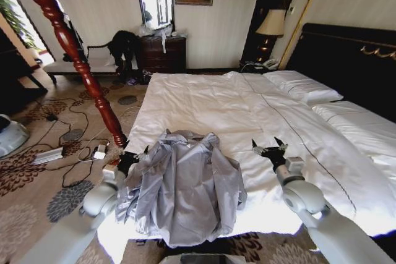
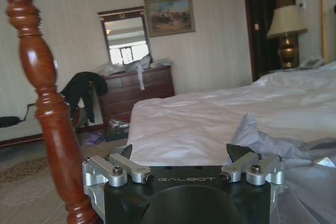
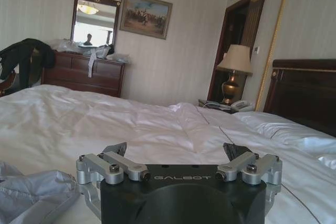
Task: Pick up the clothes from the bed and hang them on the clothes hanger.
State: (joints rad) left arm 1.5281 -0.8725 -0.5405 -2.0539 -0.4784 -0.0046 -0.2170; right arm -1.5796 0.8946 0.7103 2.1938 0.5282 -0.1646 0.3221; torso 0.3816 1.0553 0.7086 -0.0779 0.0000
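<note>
The clothes (image 1: pixel 182 183), a grey-blue shirt, lie crumpled at the near edge of the bed (image 1: pixel 216 103), toward its left corner, partly hanging over the side. The left gripper (image 1: pixel 135 156) sits at the shirt's left edge with its fingers spread wide, holding nothing. The right gripper (image 1: pixel 270 148) hovers over bare white duvet to the right of the shirt, also spread and empty. A turned wooden post (image 1: pixel 74 54) stands left of the bed.
</note>
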